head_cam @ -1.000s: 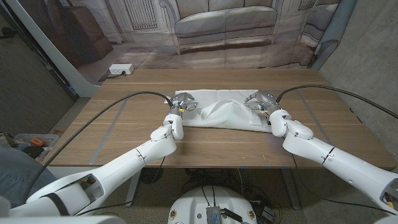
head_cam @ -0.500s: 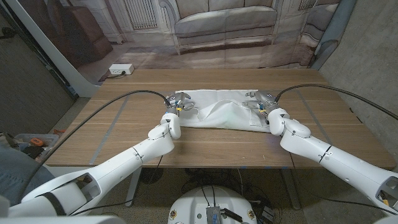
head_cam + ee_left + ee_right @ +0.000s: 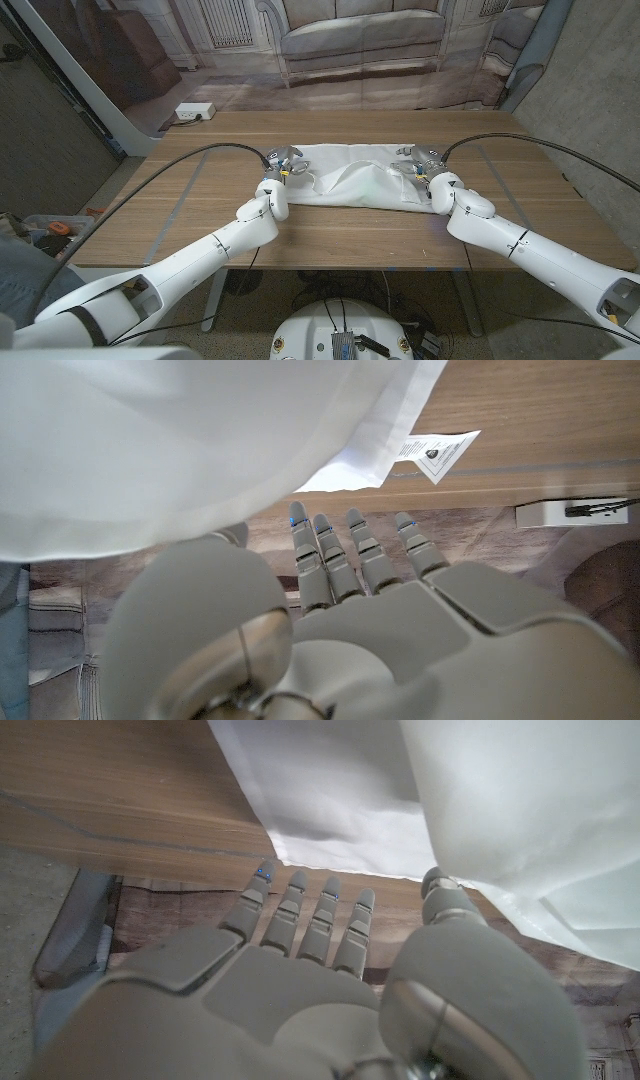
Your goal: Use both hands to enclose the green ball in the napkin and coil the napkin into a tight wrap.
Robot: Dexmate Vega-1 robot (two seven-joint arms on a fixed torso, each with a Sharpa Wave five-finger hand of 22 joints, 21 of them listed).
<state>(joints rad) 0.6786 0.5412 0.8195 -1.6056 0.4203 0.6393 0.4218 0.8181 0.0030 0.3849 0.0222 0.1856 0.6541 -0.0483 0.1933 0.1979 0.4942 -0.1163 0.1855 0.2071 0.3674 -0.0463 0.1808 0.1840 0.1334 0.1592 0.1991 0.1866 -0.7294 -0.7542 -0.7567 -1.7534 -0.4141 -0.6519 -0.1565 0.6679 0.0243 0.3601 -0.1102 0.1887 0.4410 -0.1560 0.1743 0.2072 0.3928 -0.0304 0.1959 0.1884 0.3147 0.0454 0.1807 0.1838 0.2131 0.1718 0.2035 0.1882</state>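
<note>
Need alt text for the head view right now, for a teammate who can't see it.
A white napkin lies bunched on a wooden table, with the robot's left hand at one end and its right hand at the other. A faint green tint shows through the cloth near the middle.

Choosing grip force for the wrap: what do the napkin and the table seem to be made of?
The napkin looks like thin white woven cloth, matte: it creases softly, drapes loosely, and carries a sewn-in tag. The table looks like wood or wood veneer, with visible grain and a smooth satin finish; which one cannot be told.
</note>
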